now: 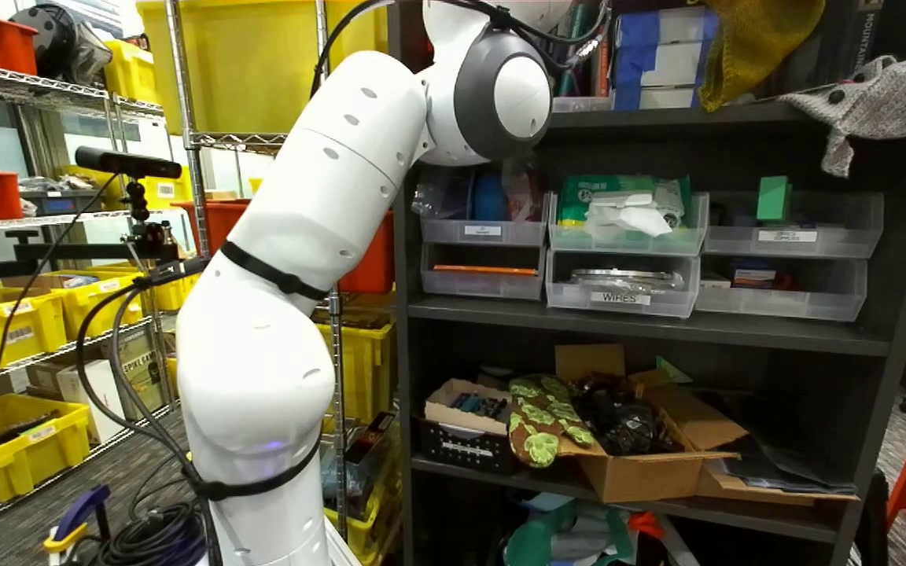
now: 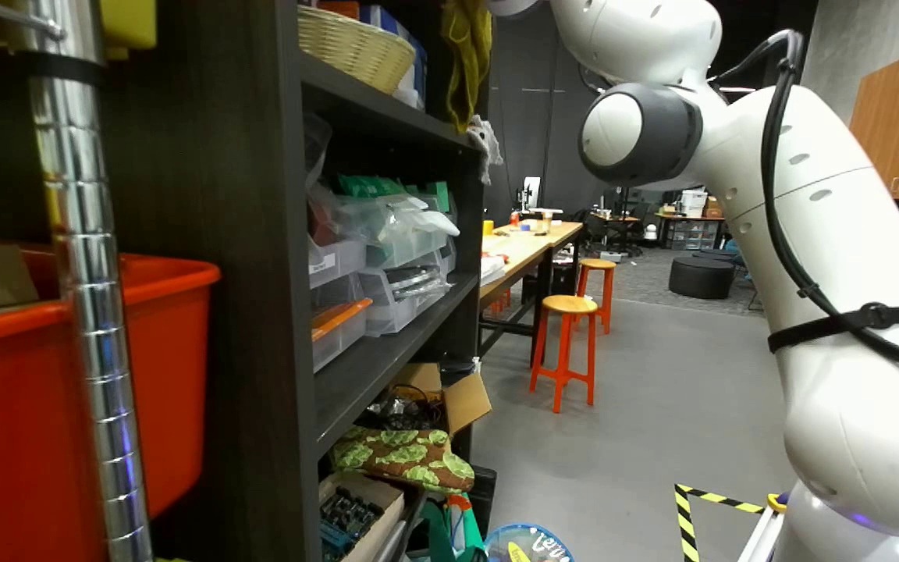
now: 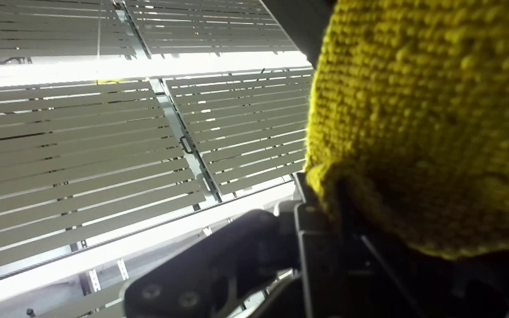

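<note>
In an exterior view, white-and-blue boxes [image 1: 665,56] and a grey knitted piece [image 1: 882,102] flanked the yellow cloth [image 1: 760,43] at the shelf [image 1: 642,118] edge. In the wrist view, the gripper [image 3: 325,196] was pressed together, pinching the cloth's edge. In an exterior view, the cloth [image 2: 468,48] hung narrow end down, long axis nearly vertical.

yellow cloth [image 3: 422,119] at 3 o'clock in wrist view is rough chunky knit, arm [image 1: 288,236] at 9 o'clock in an exterior view smooth, slightly glossy plastic-looking, grey piece [image 1: 885,101] at 2 rough knit, and pole [image 2: 100,312] at 9 in an exterior view shiny metal, tub [image 2: 168,375] at 8 smooth plastic.
</note>
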{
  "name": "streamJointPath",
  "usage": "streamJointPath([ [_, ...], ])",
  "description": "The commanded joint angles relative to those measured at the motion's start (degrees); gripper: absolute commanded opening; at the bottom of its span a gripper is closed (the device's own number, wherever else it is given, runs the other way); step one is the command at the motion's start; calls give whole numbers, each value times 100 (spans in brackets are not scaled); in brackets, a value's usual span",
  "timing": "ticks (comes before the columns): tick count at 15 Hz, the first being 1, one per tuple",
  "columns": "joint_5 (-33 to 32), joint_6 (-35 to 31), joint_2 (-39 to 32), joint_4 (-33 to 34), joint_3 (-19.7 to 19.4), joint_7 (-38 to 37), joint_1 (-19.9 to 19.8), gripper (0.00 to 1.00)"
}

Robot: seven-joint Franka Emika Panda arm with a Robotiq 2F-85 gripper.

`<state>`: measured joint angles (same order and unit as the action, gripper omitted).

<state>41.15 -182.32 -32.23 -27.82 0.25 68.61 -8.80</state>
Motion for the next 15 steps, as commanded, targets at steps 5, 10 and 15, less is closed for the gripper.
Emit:
streamJointPath([
  [5,0,-9,-239,154,69,146,-120,1],
  [10,-10,53,-332,114,69,179,-185,1],
  [15,-77,79,-374,-20,-4,320,-148,1],
])
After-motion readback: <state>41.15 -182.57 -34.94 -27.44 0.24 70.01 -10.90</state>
